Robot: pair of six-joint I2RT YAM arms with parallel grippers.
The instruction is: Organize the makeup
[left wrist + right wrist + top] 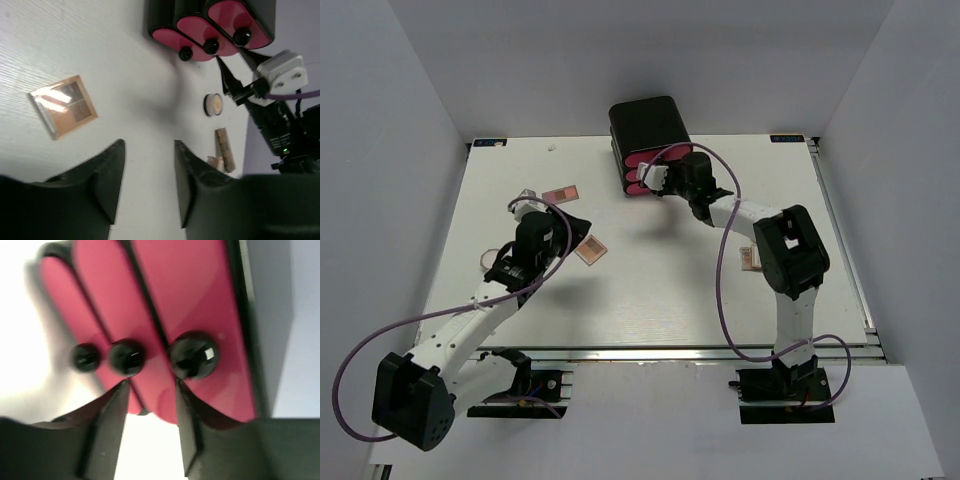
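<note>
Occupying most of the top view is the white table [640, 310], which is carrying all the items. The black box with three pink drawers [648, 125] is standing at the far edge, drawer fronts facing the arms, and all three drawers are looking closed, so no makeup is being stowed yet.

The right gripper [150, 405] is hovering just in front of the black round knobs [126, 357]. Its jaws are standing partly apart and holding nothing, the gap falling between the middle knob and the largest one. In my judgement it is lining up to pull a drawer.

The left gripper [147, 175] is hanging well above bare table, jaws moderately open and empty, apparently waiting on the drawer.

The makeup is lying loose on the table. A square tan-and-pink palette [63, 106] is resting flat to the left of that gripper's view, and a second, oblong palette [590, 250] is lying near the left wrist. A brown oblong piece [226, 150] is lying beneath the right arm, its exact kind unclear. The round gold compact [214, 105] is sitting just beyond it, nearer the box.
</note>
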